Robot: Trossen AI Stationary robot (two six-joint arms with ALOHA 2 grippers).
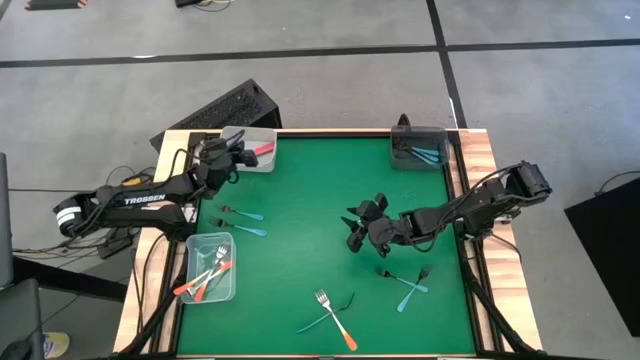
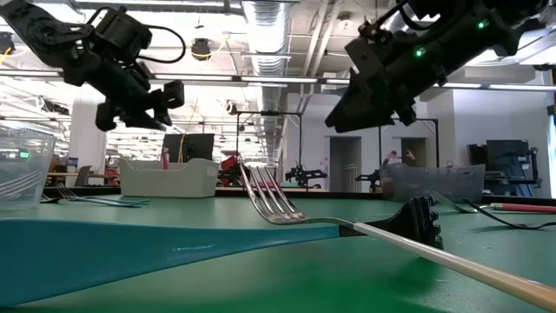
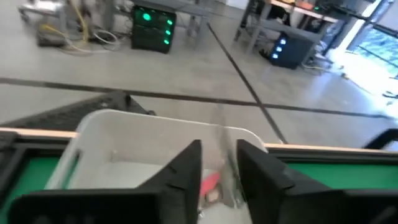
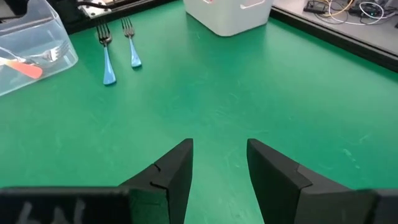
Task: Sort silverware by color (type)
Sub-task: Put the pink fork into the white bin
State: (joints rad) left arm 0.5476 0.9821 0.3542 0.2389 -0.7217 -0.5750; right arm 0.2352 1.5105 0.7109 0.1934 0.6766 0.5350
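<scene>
My left gripper (image 1: 243,155) (image 3: 217,155) hovers open above the white bin (image 1: 258,150) at the far left corner. A red-handled utensil (image 3: 210,182) lies in that bin below the fingers. My right gripper (image 1: 353,230) (image 4: 219,152) is open over bare green mat near the middle, with nothing between its fingers. Two blue forks (image 1: 243,220) (image 4: 118,56) lie flat left of centre. Two more blue forks (image 1: 408,283) lie crossed on the right. A blue fork and an orange fork (image 1: 333,315) lie crossed at the near edge.
A clear bin (image 1: 212,268) at the near left holds orange-handled utensils. The dark grey bin (image 1: 418,150) at the far right corner holds blue ones. Wooden table edges (image 1: 480,170) frame the green mat (image 1: 310,200), with open mat between the two arms.
</scene>
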